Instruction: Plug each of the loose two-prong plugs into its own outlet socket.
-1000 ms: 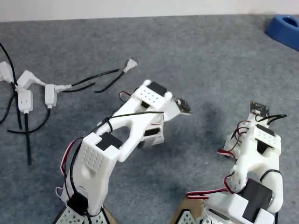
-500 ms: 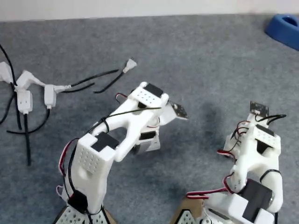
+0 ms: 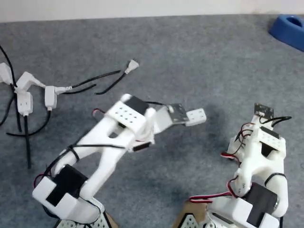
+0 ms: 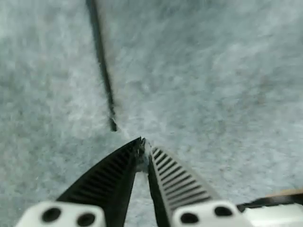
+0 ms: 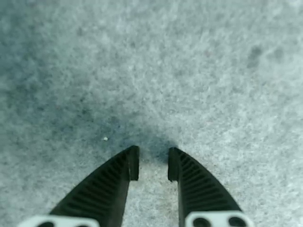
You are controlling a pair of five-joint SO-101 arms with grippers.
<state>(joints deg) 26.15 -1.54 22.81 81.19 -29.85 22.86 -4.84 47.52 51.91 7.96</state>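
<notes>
Surface: grey carpet-like mat over the whole table; a blue container sits at the far right corner.
Loose plug: small and white, lying on the mat toward the far left of centre, with a black lead trailing from it. Nothing grips it.
Connector cluster: white bodies on black leads at the far left edge, well apart from the loose plug. I cannot tell which of them are sockets and which are plugs already seated.
Left arm: stretched low over the middle of the mat, nearer than the loose plug.
Left claw: tips pressed together, nothing between them. A black cable ends just ahead of the tips without touching them.
Right arm: folded back at the near right.
Right claw: tips a little apart, nothing between them, bare mat beneath.
Step in hand: judged to be the approach; no plug has been picked up.
Next move calls for: parting the left claw, carrying it over to the loose plug and taking the body, not the lead, so the prongs stay free and can be squared to the separate white outlet on the mat right of the left claw.
Risk: a hold on the lead alone would leave the plug swinging.
</notes>
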